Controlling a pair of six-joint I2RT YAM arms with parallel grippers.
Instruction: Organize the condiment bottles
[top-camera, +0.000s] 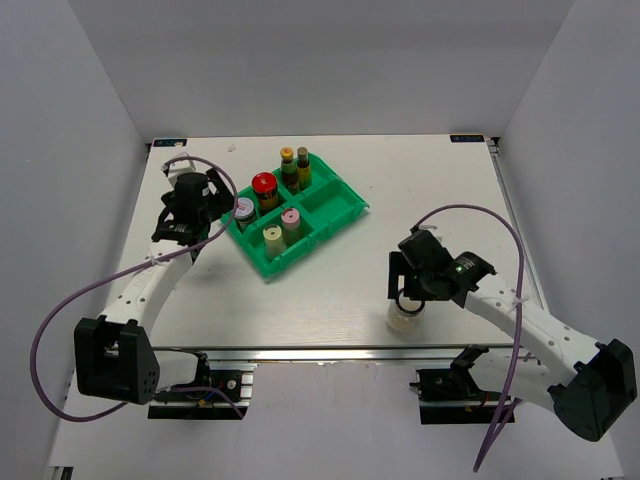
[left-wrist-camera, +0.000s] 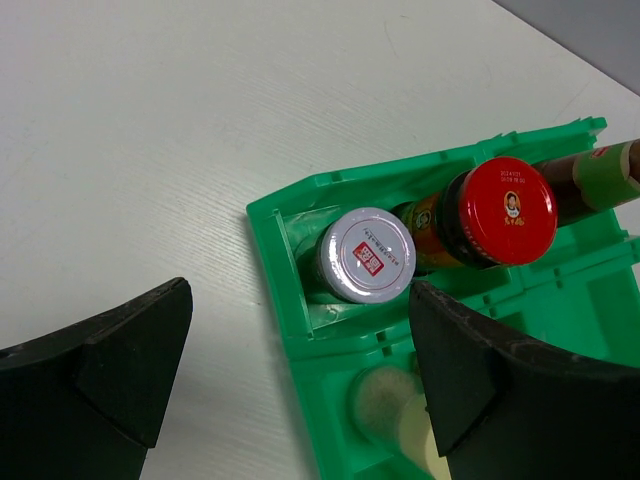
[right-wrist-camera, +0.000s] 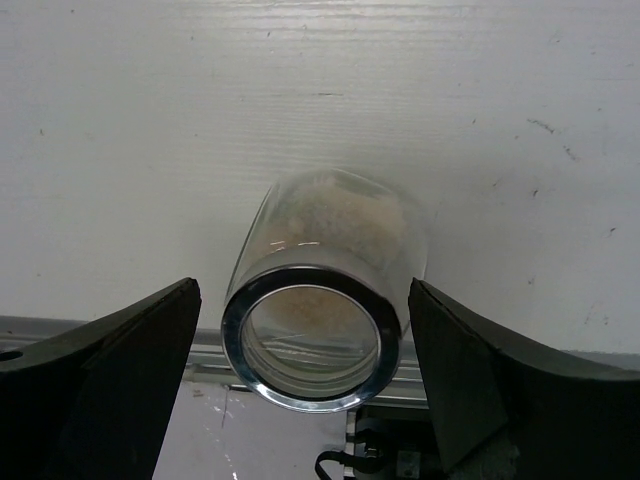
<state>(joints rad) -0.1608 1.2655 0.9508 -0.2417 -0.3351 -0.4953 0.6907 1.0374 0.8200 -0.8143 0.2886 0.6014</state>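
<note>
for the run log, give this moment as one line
left jaws: open, aimed at grey-lidded jar in green tray | right jaws: open astride clear jar on table | tray: one compartment empty

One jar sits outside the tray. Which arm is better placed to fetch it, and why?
Right. The right fingers are open on either side of the clear jar; the left fingers are over the tray, away from it.

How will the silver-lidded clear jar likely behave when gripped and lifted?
The clear jar looks smooth and rigid, so probably slippery against the pads. It seems only partly filled with pale powder, likely light. Standing near the table edge, a nudge might topple it off.
</note>
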